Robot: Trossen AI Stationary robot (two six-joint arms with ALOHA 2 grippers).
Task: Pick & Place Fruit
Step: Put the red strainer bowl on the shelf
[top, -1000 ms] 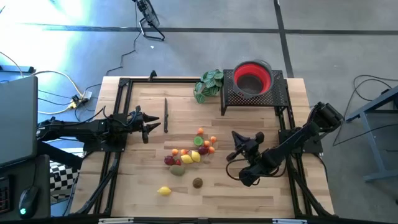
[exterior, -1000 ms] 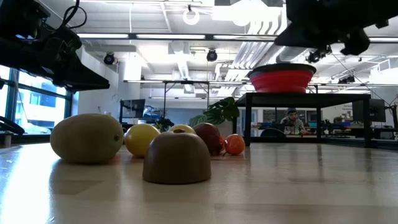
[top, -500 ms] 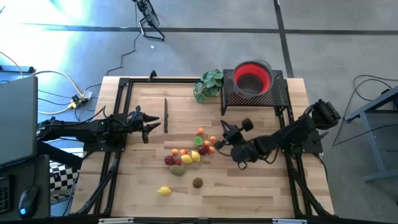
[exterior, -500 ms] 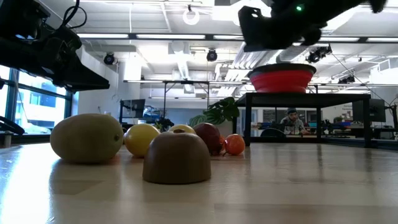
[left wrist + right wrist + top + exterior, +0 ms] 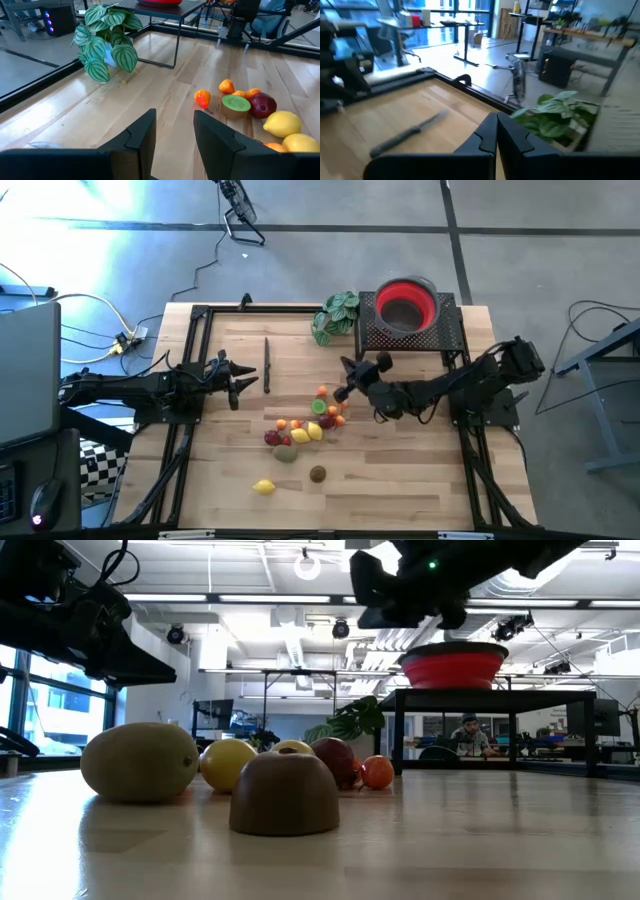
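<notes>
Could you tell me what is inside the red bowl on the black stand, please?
Seen from above, the red bowl on the black stand shows only its dark inner bottom, with no fruit visible. In the low view its wall hides the interior.

We've got the right gripper [image 5: 343, 377] stretched out over mid-table, raised, its fingers [image 5: 490, 137] pressed together with nothing between them. Left gripper [image 5: 243, 380] parked well above the table at the left side, fingers [image 5: 142, 136] slightly apart, empty.
</notes>
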